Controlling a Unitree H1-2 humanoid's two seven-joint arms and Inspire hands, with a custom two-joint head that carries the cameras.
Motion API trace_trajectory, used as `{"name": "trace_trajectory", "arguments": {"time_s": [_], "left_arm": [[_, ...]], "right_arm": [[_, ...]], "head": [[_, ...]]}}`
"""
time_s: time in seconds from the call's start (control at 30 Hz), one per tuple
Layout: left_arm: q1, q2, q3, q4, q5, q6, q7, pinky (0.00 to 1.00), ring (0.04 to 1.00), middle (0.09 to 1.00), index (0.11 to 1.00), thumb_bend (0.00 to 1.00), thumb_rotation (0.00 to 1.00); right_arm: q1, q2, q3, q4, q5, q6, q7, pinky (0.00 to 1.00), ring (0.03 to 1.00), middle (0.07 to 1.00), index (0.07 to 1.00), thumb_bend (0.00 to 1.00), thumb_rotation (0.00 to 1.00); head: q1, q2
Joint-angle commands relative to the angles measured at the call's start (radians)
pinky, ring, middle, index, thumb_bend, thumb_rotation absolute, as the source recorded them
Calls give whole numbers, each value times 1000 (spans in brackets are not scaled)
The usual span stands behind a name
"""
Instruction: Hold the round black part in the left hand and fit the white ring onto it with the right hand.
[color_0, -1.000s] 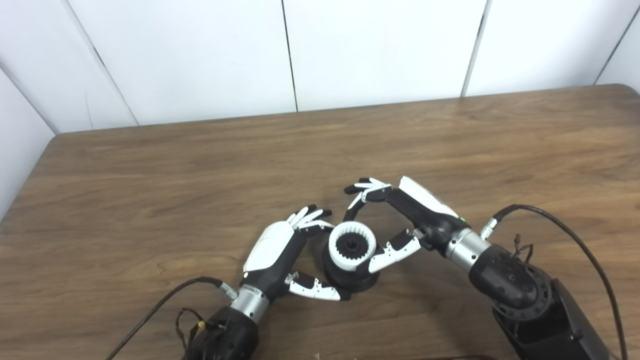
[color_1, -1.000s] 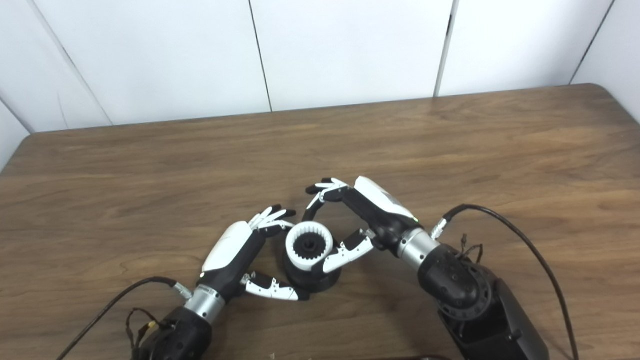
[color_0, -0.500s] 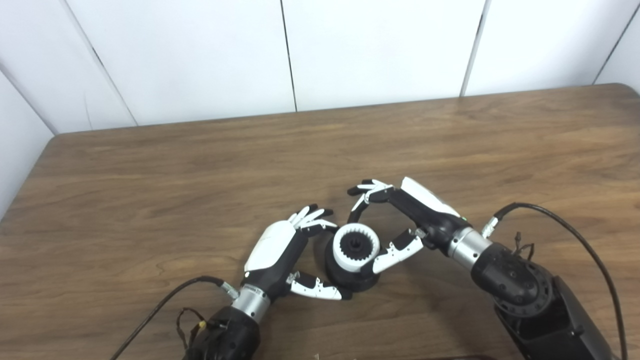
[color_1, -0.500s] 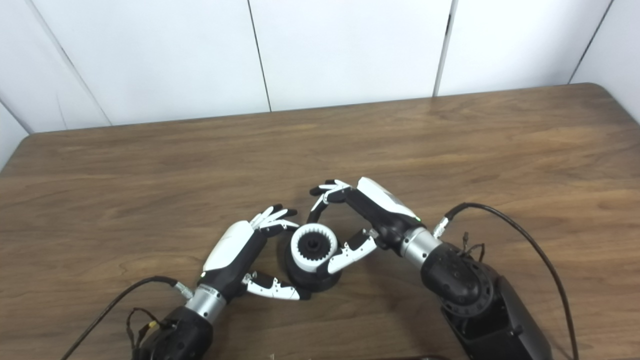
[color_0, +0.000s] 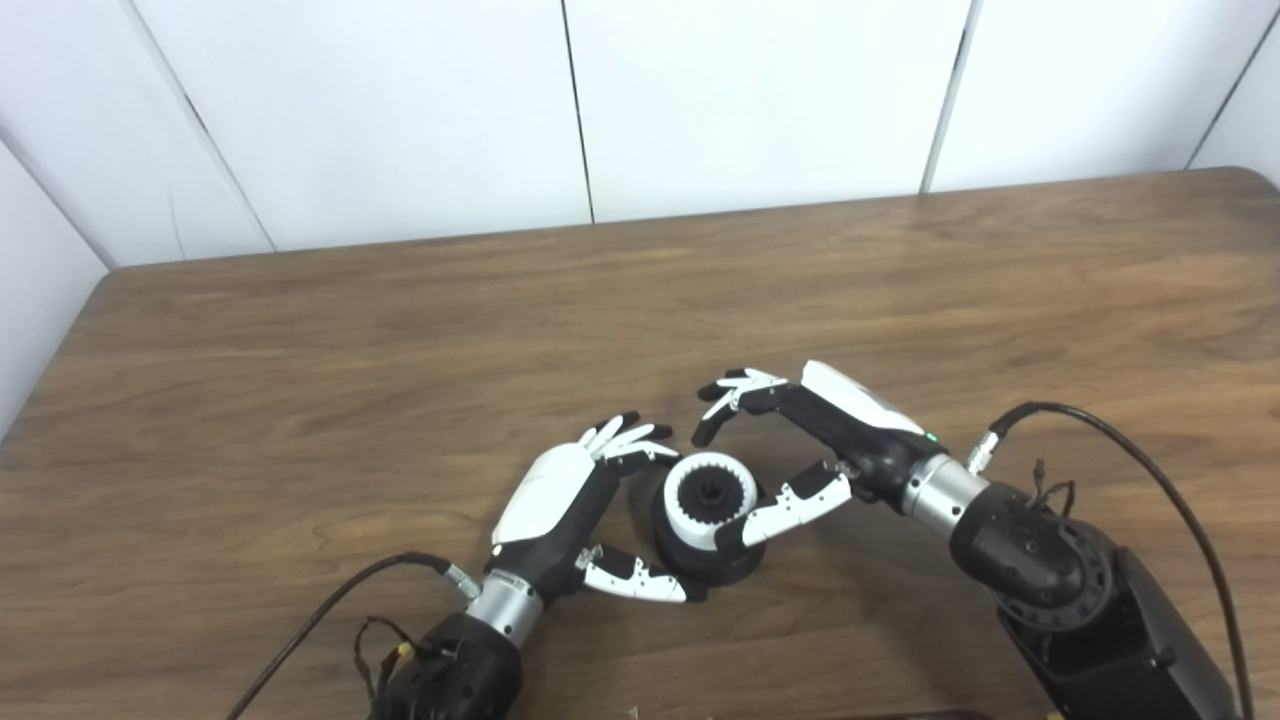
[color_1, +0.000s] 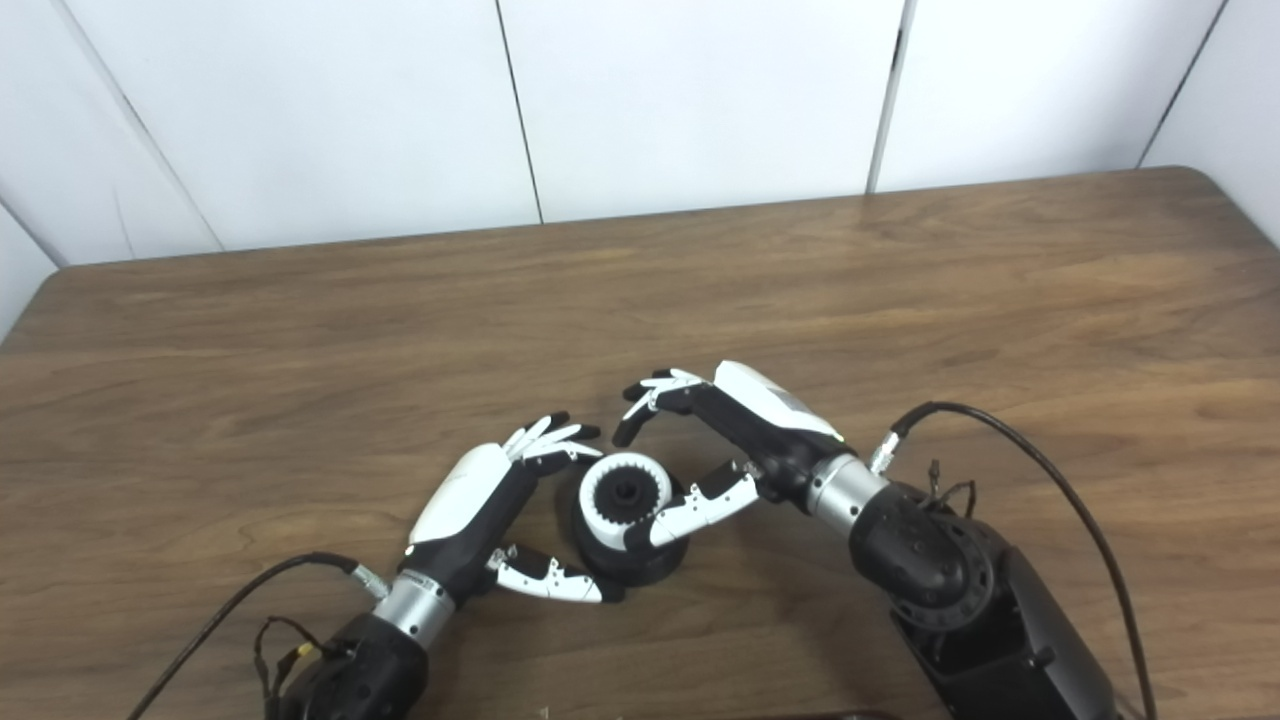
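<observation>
While left hand (color_0: 560, 505) cups black part (color_0: 700, 560), white ring (color_0: 708, 488) seated (toothed), right hand (color_0: 800, 450) spread, empty.

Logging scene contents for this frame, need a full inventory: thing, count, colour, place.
table: 1, brown wood, fills the view below the wall.
wall panels: white, behind the table's far edge.
round black part: 1, black, on the table near the front, between the hands.
white ring: 1, white, toothed inside, seated on top of the round black part.
left hand: 1, white and black, cupped around the part's left side.
right hand: 1, white and black, fingers apart, thumb by the ring's right edge.
</observation>
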Motion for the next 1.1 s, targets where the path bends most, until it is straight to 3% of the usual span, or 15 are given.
{"name": "trace_trajectory", "arguments": {"time_s": [0.0,0.2,0.63,0.8,0.9,1.07], "left_arm": [[-24,-2,10,-30,-7,-5,9,1000,987,897,724,948,248],[-24,-2,21,-39,-29,20,-17,1000,997,909,762,999,266],[-18,27,56,-73,-66,48,-58,958,995,928,809,1000,288],[-5,66,77,-91,-109,35,-74,927,988,932,844,1000,286],[7,100,98,-102,-114,18,-71,900,973,927,860,1000,307],[42,138,161,-140,-206,25,-92,930,986,936,894,1000,316]], "right_arm": [[-39,-5,-14,-19,4,-3,2,865,958,876,654,1000,387],[-37,-7,-19,-11,3,-15,2,865,962,878,646,1000,403],[-45,4,-44,-6,17,-4,-4,910,968,884,640,1000,410],[-40,14,-58,-10,15,-3,-18,894,957,878,650,1000,402],[-31,17,-74,-7,14,-16,-32,866,944,878,702,1000,430],[-14,27,-101,2,23,-21,-62,837,935,909,758,1000,479]], "head": [[-1,0],[3,2],[11,3],[14,1],[16,-1],[16,-2]]}}
